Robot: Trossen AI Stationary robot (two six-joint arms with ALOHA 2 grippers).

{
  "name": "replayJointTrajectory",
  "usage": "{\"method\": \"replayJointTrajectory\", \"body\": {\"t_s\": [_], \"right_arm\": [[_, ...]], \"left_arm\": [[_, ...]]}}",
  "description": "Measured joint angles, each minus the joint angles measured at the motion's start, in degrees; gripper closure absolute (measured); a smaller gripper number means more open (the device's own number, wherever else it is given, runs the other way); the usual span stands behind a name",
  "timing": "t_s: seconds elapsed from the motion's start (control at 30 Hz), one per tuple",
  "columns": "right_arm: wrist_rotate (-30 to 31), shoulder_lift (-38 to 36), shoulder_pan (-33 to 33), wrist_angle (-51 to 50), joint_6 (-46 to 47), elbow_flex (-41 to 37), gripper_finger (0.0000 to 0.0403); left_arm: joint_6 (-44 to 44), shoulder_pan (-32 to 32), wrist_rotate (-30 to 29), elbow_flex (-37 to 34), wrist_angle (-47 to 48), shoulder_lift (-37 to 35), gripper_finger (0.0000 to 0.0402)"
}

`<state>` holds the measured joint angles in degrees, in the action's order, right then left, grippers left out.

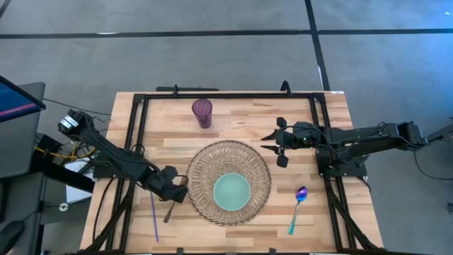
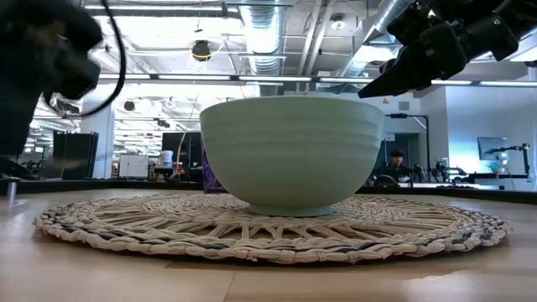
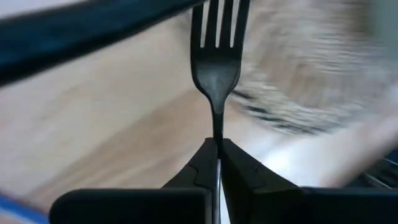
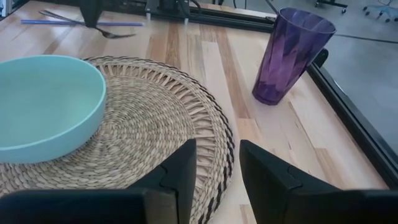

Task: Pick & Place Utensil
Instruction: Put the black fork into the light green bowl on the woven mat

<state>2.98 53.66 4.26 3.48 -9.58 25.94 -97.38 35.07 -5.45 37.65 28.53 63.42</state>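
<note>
My left gripper sits at the woven mat's left edge and is shut on a dark fork, whose tines point away from the gripper toward the mat. In the right wrist view the fork stretches low over the table beside a blue straw. I cannot tell whether it is lifted clear. My right gripper hovers open above the table, right of the mat, and holds nothing. A teal bowl stands on the mat. An iridescent spoon lies flat on the wood, right of the mat. My left gripper pinches the fork's handle just behind the neck between its two fingers. The head and tines stick out in front of the fingertips. The rest of the handle is partly hidden between the fingers in the left wrist view.
A purple cup stands upright near the table's far edge, behind the mat. The blue straw lies at the near left, just left of the fork. A black frame borders the table. Bare wood shows between the mat and the cup.
</note>
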Motion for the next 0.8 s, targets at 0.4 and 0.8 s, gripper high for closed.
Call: {"method": "replayJointTrajectory", "body": {"t_s": [0.4,0.8], "right_arm": [[-0.11,0.01,0.0,3.59,0.02,0.01,0.0287],[-1.58,0.01,-0.04,4.02,2.22,0.01,0.0287]], "left_arm": [[10.08,-8.46,1.24,0.11,-29.44,-5.14,0.0394],[7.72,-18.06,21.97,4.22,-48.98,11.37,0.0393]]}}
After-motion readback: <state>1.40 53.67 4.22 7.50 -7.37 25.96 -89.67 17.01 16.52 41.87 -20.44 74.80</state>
